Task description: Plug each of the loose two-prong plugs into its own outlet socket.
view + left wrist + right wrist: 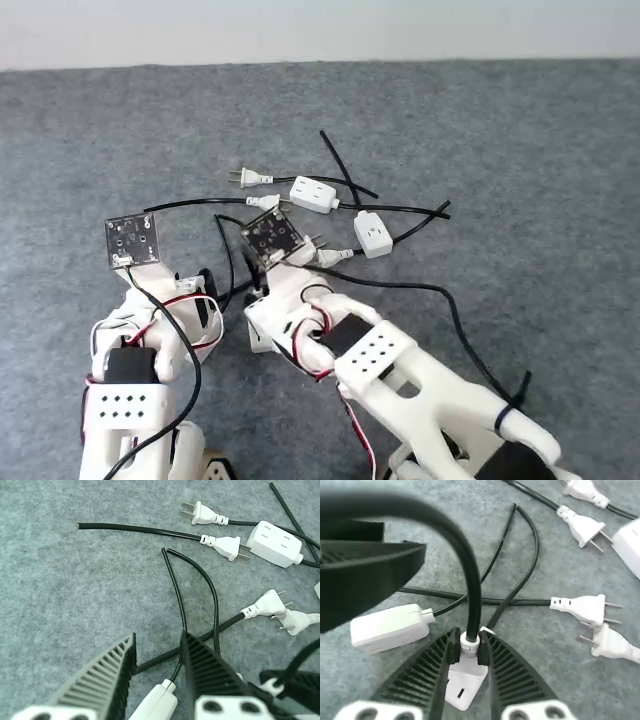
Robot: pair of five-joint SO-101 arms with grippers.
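Clamped tight with the right gripper (468,635) on the cord collar of a small white socket (462,680), slot face toward the camera; whether lifted or resting on the grey carpet (520,130), cannot tell. Just beside it, lying flat, a second socket block (390,627), straddled by the left gripper (158,637) with fingers part open and nothing pinched. Farther out, past a loop of black cord (174,590), one white plug (265,605) and a neighbouring plug (300,622) just beside it, prongs pointing opposite ways. Beyond those, a three-way socket (277,542) with slots facing up, a third plug (225,546) nosed against its end with prongs in plain sight, and a fourth plug (205,514) loose just beside that. Near the three-way socket, apart from it, a single socket block (373,233). Wide bare carpet on both flanks of the arms and beyond the cords, up to the pale wall edge (320,30).
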